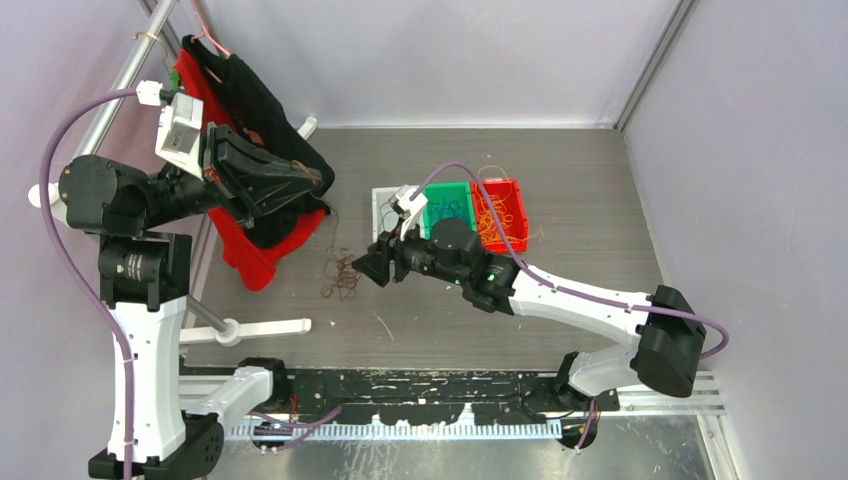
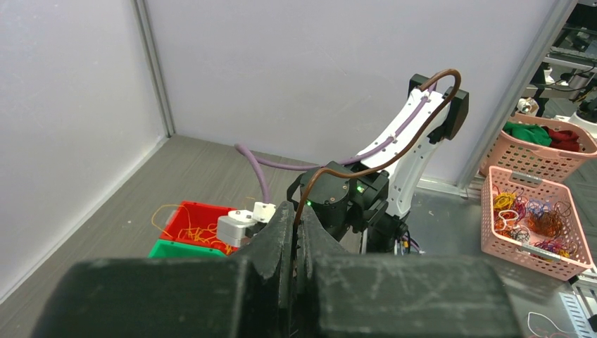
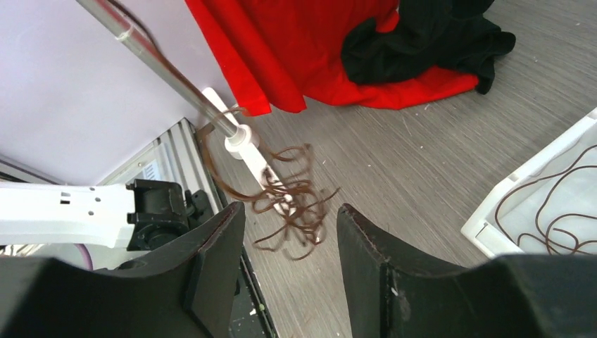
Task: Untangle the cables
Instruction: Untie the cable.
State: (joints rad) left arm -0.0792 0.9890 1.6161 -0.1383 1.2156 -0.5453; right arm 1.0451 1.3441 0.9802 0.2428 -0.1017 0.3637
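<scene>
Grey surface: left claw pinches a brown strand; I'd close my spread right claw low on the cables.

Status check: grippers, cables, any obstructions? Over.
Left gripper shut on brown strand, raised. Right gripper open, facing brown tangle. White rack foot near tangle.

Before me, brown cables hang over a grey surface that carries red-and-black cloth, a white tray, a green bin and a red bin.
</scene>
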